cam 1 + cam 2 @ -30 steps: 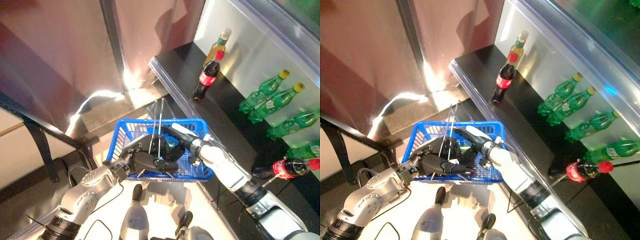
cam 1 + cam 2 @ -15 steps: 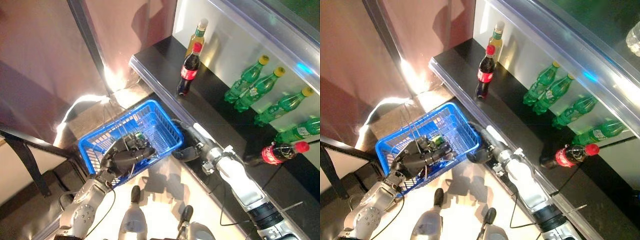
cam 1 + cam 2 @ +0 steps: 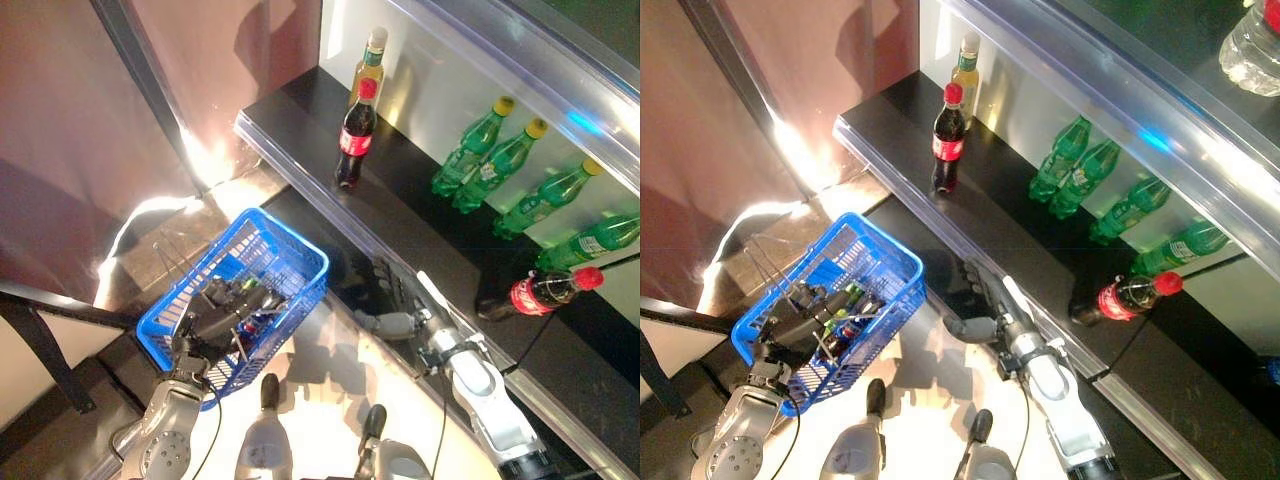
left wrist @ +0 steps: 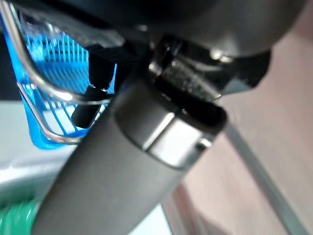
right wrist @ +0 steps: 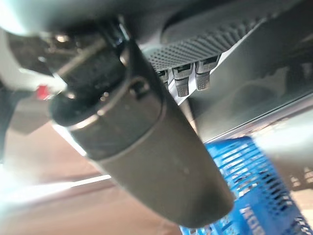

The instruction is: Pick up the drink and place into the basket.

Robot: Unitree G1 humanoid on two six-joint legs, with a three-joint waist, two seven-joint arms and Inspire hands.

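Blue plastic basket [image 3: 290,262] hangs by its wire handle from the left hand [image 3: 215,322], whose fingers curl round the handle; drinks already lie inside. Right hand [image 3: 985,300], fingers straight and empty, sits beside the shelf edge [image 3: 300,170]. Risk: snagging that rim while reaching. Cola bottle [image 3: 353,145] stands upright, far left, with a yellow-brown bottle close behind it.

We see our right hand [image 5: 146,147] filling most of the view, fingers [image 5: 188,81] straight, a blue basket [image 5: 249,196] just past the thumb.
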